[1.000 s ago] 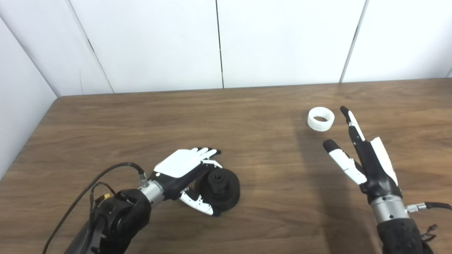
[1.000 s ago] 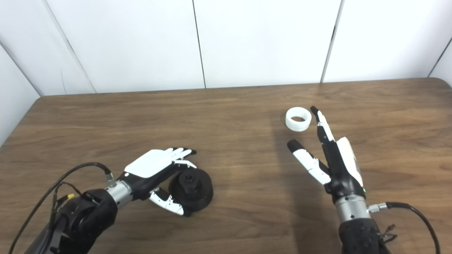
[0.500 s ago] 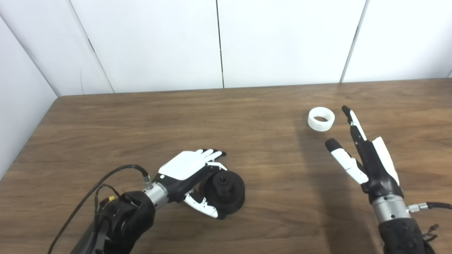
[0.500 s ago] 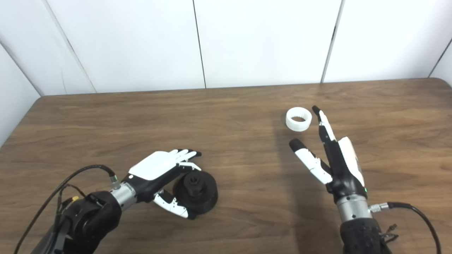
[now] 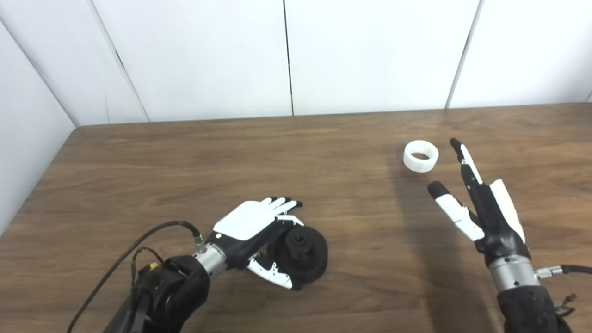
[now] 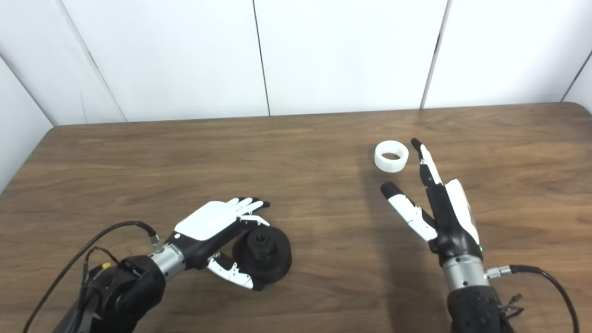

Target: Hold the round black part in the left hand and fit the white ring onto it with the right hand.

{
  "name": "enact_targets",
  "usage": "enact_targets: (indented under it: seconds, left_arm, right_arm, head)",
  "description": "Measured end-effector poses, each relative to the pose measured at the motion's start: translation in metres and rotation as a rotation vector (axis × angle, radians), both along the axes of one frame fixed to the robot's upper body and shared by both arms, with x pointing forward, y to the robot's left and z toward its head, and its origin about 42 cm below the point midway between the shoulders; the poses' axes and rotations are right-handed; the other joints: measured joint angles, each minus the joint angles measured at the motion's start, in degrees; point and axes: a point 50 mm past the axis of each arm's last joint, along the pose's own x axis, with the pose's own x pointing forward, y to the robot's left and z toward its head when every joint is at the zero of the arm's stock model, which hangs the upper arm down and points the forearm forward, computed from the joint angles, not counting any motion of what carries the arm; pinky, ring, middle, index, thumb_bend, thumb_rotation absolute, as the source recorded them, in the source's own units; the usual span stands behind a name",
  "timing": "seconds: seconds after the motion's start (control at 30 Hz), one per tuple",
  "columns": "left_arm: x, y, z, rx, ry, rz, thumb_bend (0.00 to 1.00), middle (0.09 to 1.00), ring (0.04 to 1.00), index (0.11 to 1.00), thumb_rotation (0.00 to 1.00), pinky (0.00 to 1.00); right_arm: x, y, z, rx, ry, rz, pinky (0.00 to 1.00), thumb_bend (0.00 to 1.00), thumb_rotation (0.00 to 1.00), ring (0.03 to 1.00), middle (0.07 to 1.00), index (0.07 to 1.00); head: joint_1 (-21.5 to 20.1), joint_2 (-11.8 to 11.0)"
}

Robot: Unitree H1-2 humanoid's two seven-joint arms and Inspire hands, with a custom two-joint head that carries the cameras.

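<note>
Table (image 5: pixel 185 152): brown wood grain, white wall panels behind it.

Left hand (image 5: pixel 259 231): low over the near-left part of the table, palm turned toward the black part (image 5: pixel 300 252). Fingers (image 5: pixel 284 204) reach over the part's far-left edge and the thumb lies along its near-left side. The hand cups the part from the left; the fingers are only loosely curled, and whether they press on it firmly I cannot tell. The part sits on the table, round, with a raised hub in the middle facing up and toward the viewer. A black cable runs from the left wrist back along the arm.

Right hand (image 6: pixel 439 208): over the right side of the table, holding nothing. Fingers are stretched straight toward the far edge, thumb spread out to the left, so a wide gap shows between them.

Ring (image 6: pixel 391 156): white, lying flat on the table with its opening up, fine ridges on the inner wall. It lies just beside the right hand's fingertips, to their left, apart from them. Ring and black part are well apart.
</note>
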Motion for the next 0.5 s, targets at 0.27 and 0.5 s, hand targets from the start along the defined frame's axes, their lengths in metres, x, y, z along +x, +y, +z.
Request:
enact_targets:
  seconds: [0.27, 0.5]
  left_arm:
    - [-0.002, -0.006, -0.002, -0.005, 0.0, -0.008, 0.87, 0.988, 1.0, 0.737, 0.53, 1.0]
    - [-0.003, -0.011, -0.003, -0.004, 0.0, -0.018, 0.87, 0.993, 1.0, 0.734, 0.54, 1.0]
  right_arm:
    - [0.0, 0.0, 0.0, 0.001, 0.001, 0.001, 1.0, 0.75, 0.95, 1.0, 1.0, 1.0]
    - [0.0, 0.0, 0.0, 0.0, 0.001, 0.0, 1.0, 0.75, 0.96, 1.0, 1.0, 1.0]
  head:
    - [0.0, 0.09]
    - [0.09, 0.17]
